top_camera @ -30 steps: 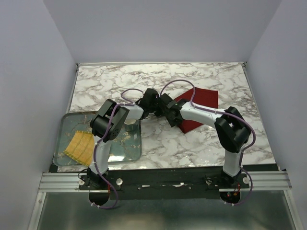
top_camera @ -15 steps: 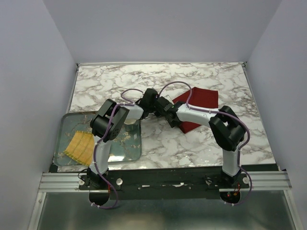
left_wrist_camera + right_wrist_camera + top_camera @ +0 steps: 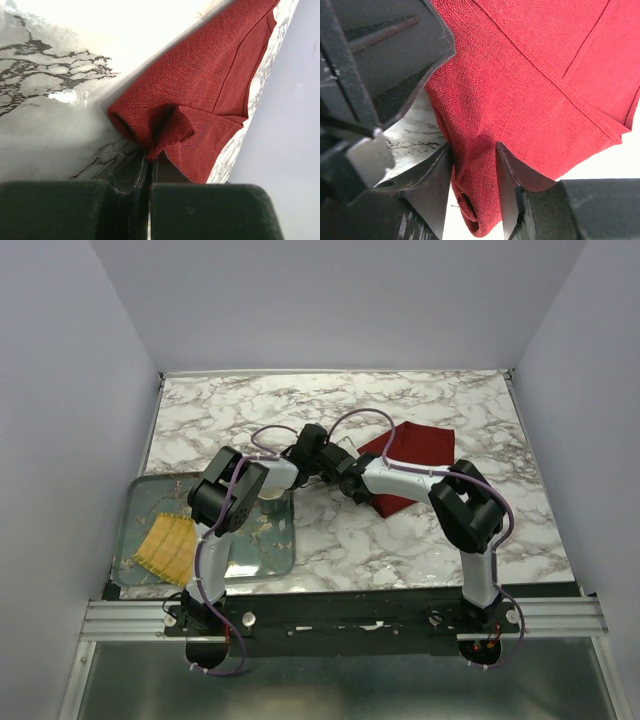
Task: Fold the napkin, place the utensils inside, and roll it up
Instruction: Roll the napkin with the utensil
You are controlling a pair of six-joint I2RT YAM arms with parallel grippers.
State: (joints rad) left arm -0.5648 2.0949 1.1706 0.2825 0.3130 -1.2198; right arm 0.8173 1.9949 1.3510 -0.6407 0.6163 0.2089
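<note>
The napkin point(image 3: 200, 100), pinched between the matt black fingers point(image 3: 125, 175) of the left pincer point(image 3: 149, 160), is coarse, visibly woven dark red cloth with no shine. Beside the pincer, the desk point(image 3: 50, 75) is smooth, glossy, marble-patterned white with grey veins.

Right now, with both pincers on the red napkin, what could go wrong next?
1. The left pincer is shut on just a small bunched corner of the napkin. A pull may slip it free and undo the fold.
2. The right pincer stands with its jaws apart astride the same rolled edge, crowded close to the left one. The two could bump, or tug the cloth opposite ways and drag it out of shape.
</note>
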